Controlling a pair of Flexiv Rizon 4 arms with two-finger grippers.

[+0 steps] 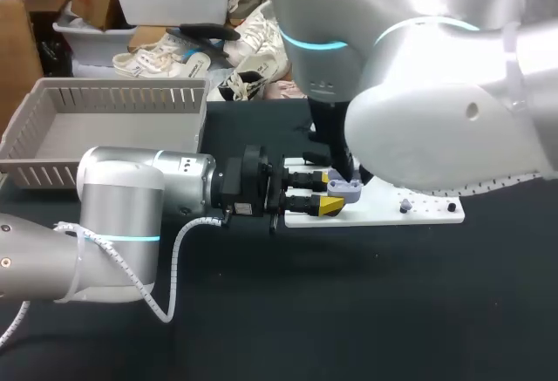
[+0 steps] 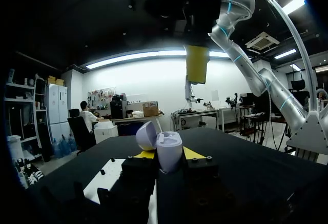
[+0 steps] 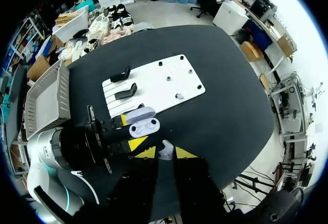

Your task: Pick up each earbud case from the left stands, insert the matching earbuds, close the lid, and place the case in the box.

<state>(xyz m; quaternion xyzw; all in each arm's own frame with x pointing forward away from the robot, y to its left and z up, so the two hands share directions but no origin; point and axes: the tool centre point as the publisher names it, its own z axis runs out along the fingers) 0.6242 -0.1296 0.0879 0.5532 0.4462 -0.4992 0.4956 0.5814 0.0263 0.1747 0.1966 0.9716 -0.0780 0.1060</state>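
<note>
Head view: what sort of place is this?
Probably a robotics lab bench: a black table holds a white drilled fixture plate with black stands, near a grey slatted plastic box; my left jaws grip a lilac earbud case.

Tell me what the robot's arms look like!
The left arm and right arm are fat, rounded silver tubes, each with a glowing blue-green ring round a joint. A white spiral-wrapped cable loops beside the left one. The left tool and right tool are black, with two yellow-tipped fingers each.

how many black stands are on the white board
3. One stand is at the white board's end near the basket; the second stand is beside it, nearer the open case. The third is mostly hidden behind the case.
</note>
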